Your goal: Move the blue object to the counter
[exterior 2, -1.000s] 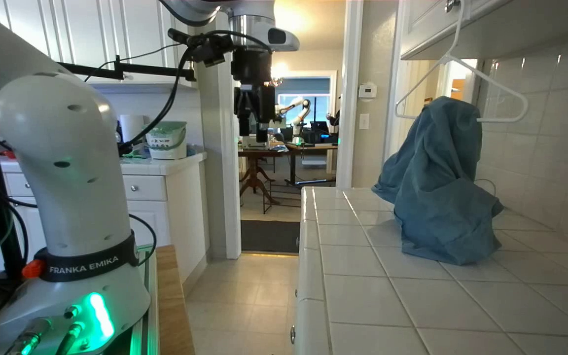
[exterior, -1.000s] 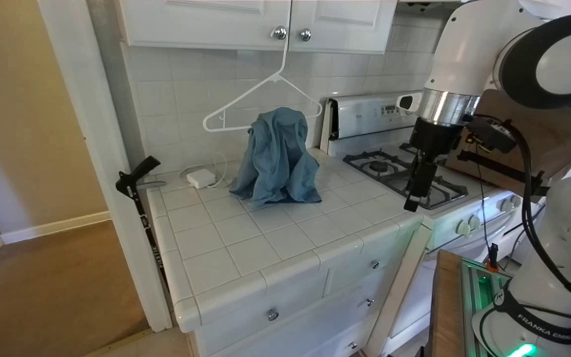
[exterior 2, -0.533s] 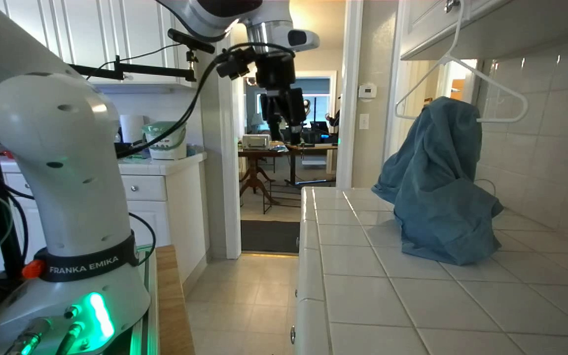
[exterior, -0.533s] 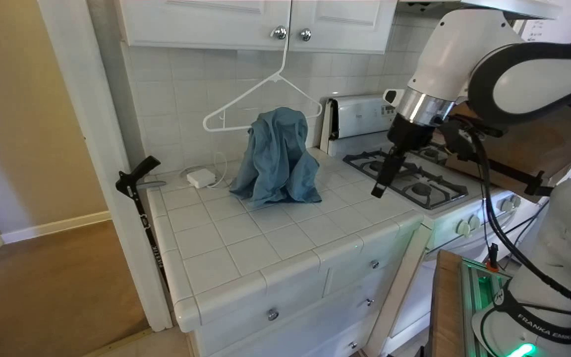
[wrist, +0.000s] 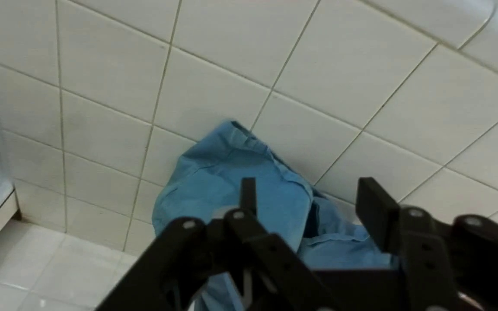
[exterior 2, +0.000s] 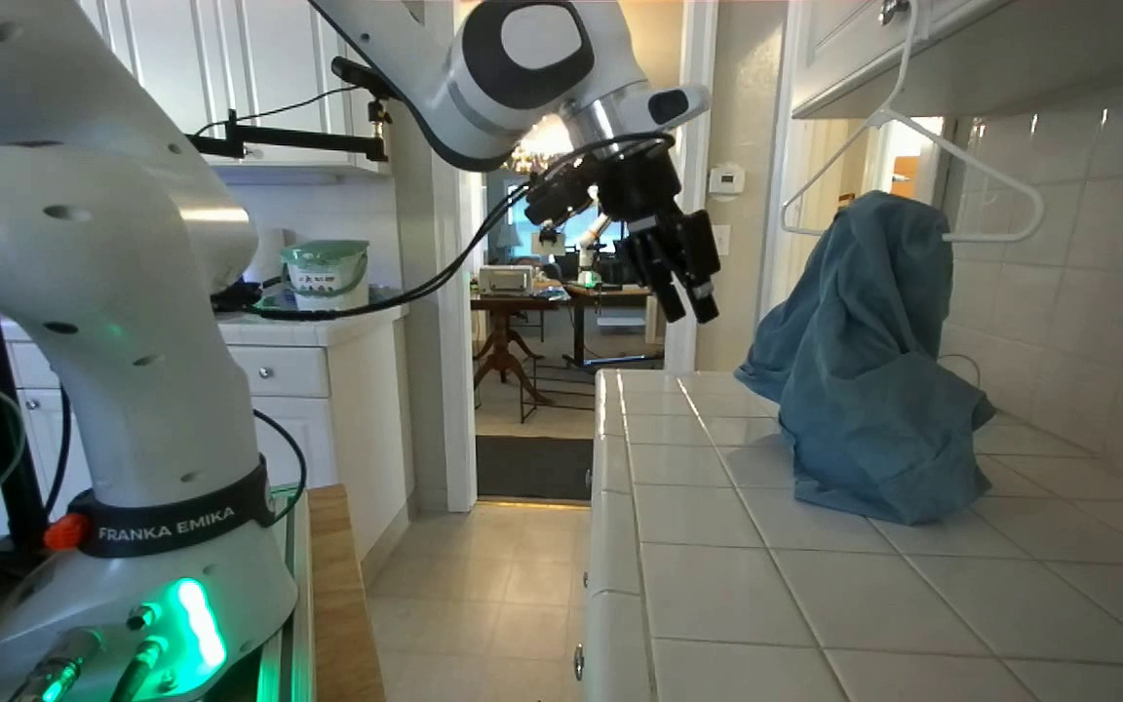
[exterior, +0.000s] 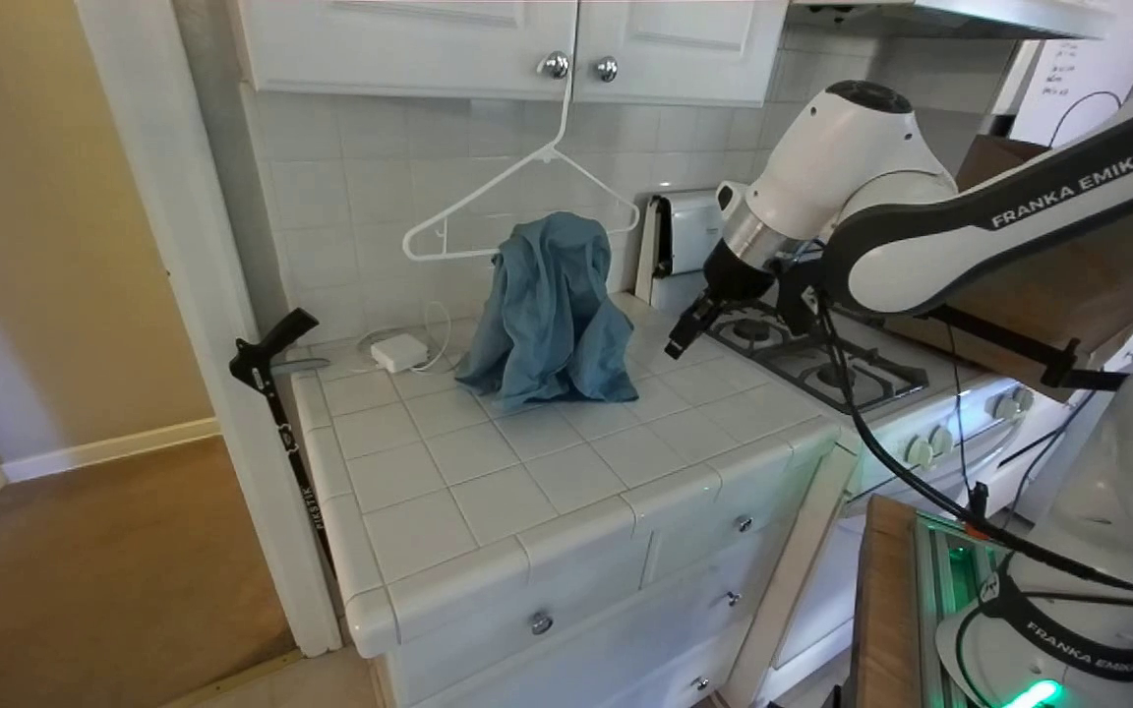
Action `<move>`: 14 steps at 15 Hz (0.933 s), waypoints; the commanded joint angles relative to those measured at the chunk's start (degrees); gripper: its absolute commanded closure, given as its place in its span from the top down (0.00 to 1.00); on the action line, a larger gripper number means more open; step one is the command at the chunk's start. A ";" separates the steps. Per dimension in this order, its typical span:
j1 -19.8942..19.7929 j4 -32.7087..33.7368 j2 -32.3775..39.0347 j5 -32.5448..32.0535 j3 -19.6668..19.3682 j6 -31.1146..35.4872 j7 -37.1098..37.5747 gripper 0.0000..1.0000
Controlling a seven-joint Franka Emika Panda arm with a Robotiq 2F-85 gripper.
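A blue cloth (exterior: 557, 315) stands in a peaked, folded heap on the white tiled counter (exterior: 488, 462); what holds it up is hidden. It also shows in an exterior view (exterior 2: 883, 390), with the counter (exterior 2: 747, 585) below it. My gripper (exterior: 682, 342) is tilted, in the air above the counter on the stove side of the cloth, apart from it; it also shows in an exterior view (exterior 2: 691, 310). In the wrist view my gripper (wrist: 307, 188) has its fingers partly open with nothing between them, and the cloth (wrist: 214, 181) lies beyond and partly behind the fingers.
A white hanger (exterior: 547, 153) hangs from a cabinet knob, its bar passing behind the cloth's top. A gas stove (exterior: 837, 377) stands beside the counter, below the arm. A white box with a cable (exterior: 399, 352) and a black-handled grabber (exterior: 276, 344) are at the counter's far end.
The arm has reached out and tilted, bringing the gripper from near the stove toward the cloth. The cloth and hanger have not moved.
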 commanded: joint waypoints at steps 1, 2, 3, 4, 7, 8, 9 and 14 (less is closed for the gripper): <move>-7.07 5.14 7.07 -8.94 4.72 4.36 8.11 0.43; -8.47 6.41 8.13 -11.23 5.61 4.56 10.16 0.75; -9.33 7.61 9.03 -13.03 6.18 4.45 11.94 0.71; -9.94 8.85 10.09 -14.88 6.63 4.50 13.70 0.72; -11.94 13.06 13.55 -18.06 8.50 4.72 18.16 0.91; -12.10 14.38 14.81 -18.71 8.70 4.91 19.37 0.98; -12.73 15.61 16.15 -19.68 9.34 5.40 20.72 1.00; -15.40 20.85 21.20 -27.31 12.10 7.84 29.77 0.84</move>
